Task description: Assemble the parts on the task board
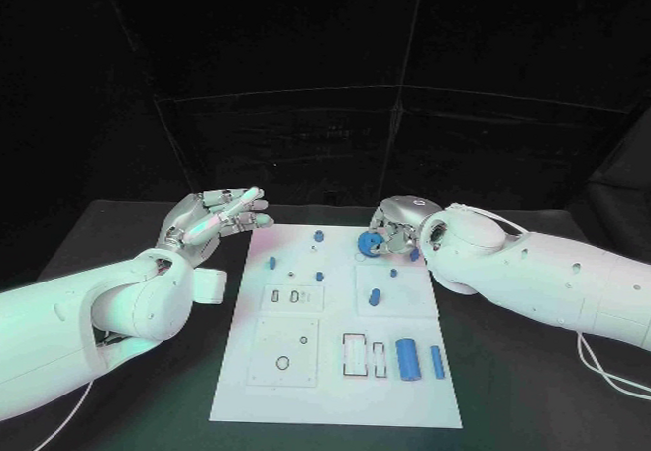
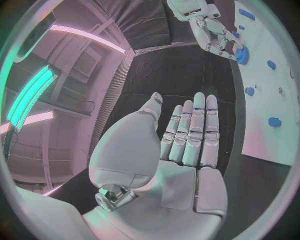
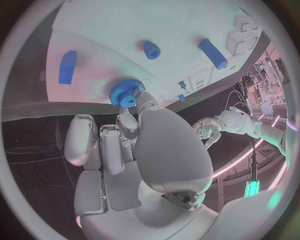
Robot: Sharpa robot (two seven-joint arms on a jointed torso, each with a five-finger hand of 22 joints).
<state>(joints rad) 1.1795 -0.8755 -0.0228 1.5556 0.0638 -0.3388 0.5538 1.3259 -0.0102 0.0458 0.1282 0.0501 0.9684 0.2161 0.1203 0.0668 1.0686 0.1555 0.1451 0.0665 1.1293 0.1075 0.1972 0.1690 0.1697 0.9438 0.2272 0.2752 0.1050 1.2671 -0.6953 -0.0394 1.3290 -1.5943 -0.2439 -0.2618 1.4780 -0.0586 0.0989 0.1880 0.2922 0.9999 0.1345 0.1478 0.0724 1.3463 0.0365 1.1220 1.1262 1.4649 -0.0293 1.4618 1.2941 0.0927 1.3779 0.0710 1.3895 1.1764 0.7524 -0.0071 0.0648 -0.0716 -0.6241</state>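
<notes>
My right robot hand (image 1: 393,228) is at the far edge of the board (image 1: 341,410), which lies in the middle of the black desk (image 1: 519,411). Its fingertips (image 3: 145,101) pinch a blue gear (image 1: 369,243) just above the board close to that far edge; the right wrist view shows the gear's toothed rim and raised hub right at my thumb and one finger, while the other fingers (image 3: 81,137) lie alongside, off the board's edge.

My left robot hand (image 1: 212,218) hovers off the board's far left corner, above the desk. It holds nothing: the left wrist view shows the palm flat and the fingers (image 2: 194,130) straight and side by side, thumb out to one side.

On the board, small blue parts are spread over the far half: a little peg (image 1: 317,233) near the far edge beside the gear, a small piece (image 1: 272,262) toward the left edge, and an oblong piece (image 1: 375,298) near the middle. Toward the near right part of the board two blue cylinders lie side by side, a thicker one (image 1: 408,359) and a thinner one (image 1: 437,361), next to a pair of rectangular slots (image 1: 354,354). The near left part carries a square plate (image 1: 284,351) with an oval hole.
</notes>
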